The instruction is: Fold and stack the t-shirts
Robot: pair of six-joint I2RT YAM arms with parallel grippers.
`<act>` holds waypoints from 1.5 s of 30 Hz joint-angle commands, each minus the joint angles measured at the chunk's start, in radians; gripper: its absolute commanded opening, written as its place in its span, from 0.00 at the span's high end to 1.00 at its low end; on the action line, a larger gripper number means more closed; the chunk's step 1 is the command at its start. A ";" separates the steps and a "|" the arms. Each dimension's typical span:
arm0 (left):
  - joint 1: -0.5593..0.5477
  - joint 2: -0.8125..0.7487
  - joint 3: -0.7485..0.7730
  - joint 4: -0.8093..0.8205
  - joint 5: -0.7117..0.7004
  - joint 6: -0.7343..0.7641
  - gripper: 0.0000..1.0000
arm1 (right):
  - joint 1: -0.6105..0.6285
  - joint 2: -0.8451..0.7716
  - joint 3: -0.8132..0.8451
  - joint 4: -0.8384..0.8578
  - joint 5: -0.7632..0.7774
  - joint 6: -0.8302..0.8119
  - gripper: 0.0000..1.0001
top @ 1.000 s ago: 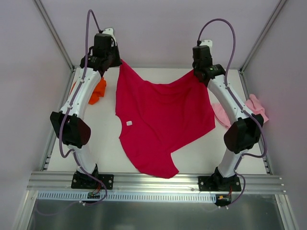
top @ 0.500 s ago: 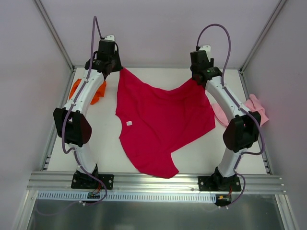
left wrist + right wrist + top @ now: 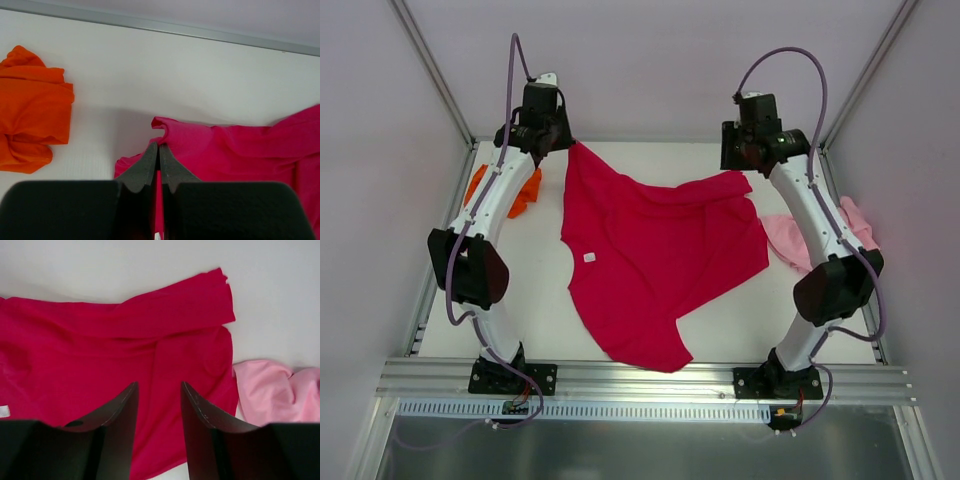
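Crimson t-shirt point(image 3: 655, 255): spread across the middle of the desk point(image 3: 740, 320), collar toward the left, with a rumpled ridge along its far edge.
Left jaws: clenched on the shirt's far-left corner, a pinch of crimson cloth caught between them well above the desk.
Right jaws: released and spread apart, nothing between them, hovering above the shirt's far-right part.
Change: half a second ago the right jaws held the far-right corner up. Now that corner lies on the desk, and the right jaws have shifted only a little.
Orange t-shirt point(image 3: 32, 110): bunched at the far-left edge, apart from the crimson one.
Pink t-shirt point(image 3: 270, 390): crumpled at the right edge, meeting the crimson hem in the right wrist view.
Meaning: the laying-out step looks half let go. One corner is down, the other is held, and the far edge is not yet smooth.
Progress: early, as I judge it, with no fold made and nothing stacked.
Next: the left corner probably needs setting down, then the ridge flattening.
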 commanded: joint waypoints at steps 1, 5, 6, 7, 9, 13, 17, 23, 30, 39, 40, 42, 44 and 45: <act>0.005 -0.051 0.035 0.028 0.012 -0.003 1.00 | -0.094 0.049 0.066 -0.166 -0.179 0.114 0.59; 0.004 -0.065 0.040 0.028 0.026 -0.009 1.00 | -0.191 0.192 0.083 -0.110 -0.343 0.217 0.64; 0.000 -0.070 0.031 0.022 0.027 -0.011 1.00 | -0.192 0.259 0.107 -0.103 -0.345 0.220 0.64; 0.000 -0.076 0.022 0.022 0.027 -0.011 1.00 | -0.194 0.290 0.133 -0.103 -0.342 0.219 0.64; -0.004 -0.102 0.000 0.026 0.026 -0.008 1.00 | -0.192 0.342 0.205 -0.091 -0.343 0.220 0.63; -0.004 -0.154 -0.053 0.019 0.018 -0.003 1.00 | -0.194 0.509 0.378 -0.140 -0.319 0.210 0.60; -0.006 -0.199 -0.101 0.020 0.014 0.001 1.00 | -0.191 0.557 0.430 -0.143 -0.314 0.190 0.59; -0.009 -0.226 -0.130 0.009 0.021 0.004 1.00 | -0.189 0.563 0.391 -0.077 -0.232 0.125 0.57; -0.021 -0.229 -0.104 -0.030 -0.002 0.027 1.00 | -0.189 0.586 0.425 -0.093 0.124 0.044 0.54; -0.035 -0.257 -0.124 -0.052 -0.011 0.023 1.00 | -0.191 0.574 0.356 0.009 0.163 0.006 0.44; -0.036 -0.260 -0.127 -0.050 -0.008 0.023 1.00 | -0.194 0.578 0.356 0.016 0.157 0.001 0.44; -0.045 -0.278 -0.133 -0.050 -0.002 0.018 1.00 | -0.203 0.591 0.356 0.035 0.146 -0.002 0.43; -0.056 -0.298 -0.144 -0.049 0.004 0.011 1.00 | -0.215 0.606 0.383 0.030 0.129 -0.002 0.42; -0.071 -0.306 -0.149 -0.052 0.003 0.011 1.00 | -0.217 0.614 0.390 0.030 0.122 -0.005 0.42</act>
